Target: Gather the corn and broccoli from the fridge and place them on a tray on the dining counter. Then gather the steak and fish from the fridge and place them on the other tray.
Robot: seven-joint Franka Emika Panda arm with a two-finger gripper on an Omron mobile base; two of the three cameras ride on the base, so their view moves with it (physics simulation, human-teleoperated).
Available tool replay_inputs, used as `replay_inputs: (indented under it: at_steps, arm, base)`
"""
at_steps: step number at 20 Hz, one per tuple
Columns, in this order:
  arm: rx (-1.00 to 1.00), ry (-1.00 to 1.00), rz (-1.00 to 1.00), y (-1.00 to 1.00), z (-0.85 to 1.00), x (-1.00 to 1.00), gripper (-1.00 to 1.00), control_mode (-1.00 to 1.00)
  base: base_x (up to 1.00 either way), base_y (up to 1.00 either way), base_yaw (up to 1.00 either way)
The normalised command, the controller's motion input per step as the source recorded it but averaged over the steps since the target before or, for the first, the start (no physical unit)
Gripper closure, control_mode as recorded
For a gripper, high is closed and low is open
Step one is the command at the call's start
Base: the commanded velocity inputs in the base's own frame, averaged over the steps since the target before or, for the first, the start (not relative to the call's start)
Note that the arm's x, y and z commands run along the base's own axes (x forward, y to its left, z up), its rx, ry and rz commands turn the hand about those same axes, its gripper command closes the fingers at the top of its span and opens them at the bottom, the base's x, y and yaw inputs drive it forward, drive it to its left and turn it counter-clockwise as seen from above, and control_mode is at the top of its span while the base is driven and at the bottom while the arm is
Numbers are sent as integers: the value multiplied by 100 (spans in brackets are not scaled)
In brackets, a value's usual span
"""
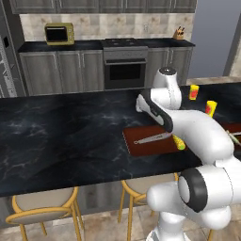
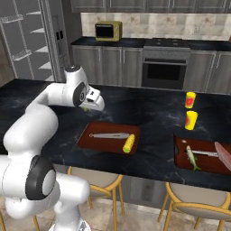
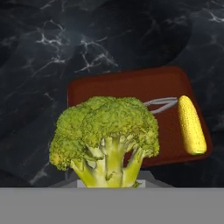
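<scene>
My gripper [image 2: 91, 107] is shut on the broccoli [image 3: 105, 131], a green floret head with a pale stalk that hides the fingertips in the hand view. It hangs over the dining counter [image 1: 70, 136], just left of and behind a dark red tray [image 2: 97, 143]. The corn [image 2: 129, 143] lies on that tray's right end beside a grey utensil [image 2: 108, 135]; the hand view shows the corn [image 3: 191, 125] and the tray [image 3: 113, 85] below the broccoli. On the other tray [image 2: 180, 158], further right, lie the fish [image 2: 192, 158] and the steak [image 2: 223, 155]. The fridge [image 2: 22, 40] stands far left.
Two yellow cups with red labels [image 2: 191, 99] [image 2: 191, 120] stand on the counter behind the right-hand tray. Stools [image 2: 97, 180] line the near side. Cabinets, an oven [image 2: 164, 67] and a yellow microwave [image 2: 108, 30] run along the back wall.
</scene>
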Motion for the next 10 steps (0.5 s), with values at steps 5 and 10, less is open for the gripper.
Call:
replay_inputs:
  at_steps: [5,10]
  arm:
    - [0,5,0,-8,-84,49,100,-100]
    - [0,9,0,-16,-90,25,100,-100]
  base:
    - [0,0,0]
    - [0,0,0]
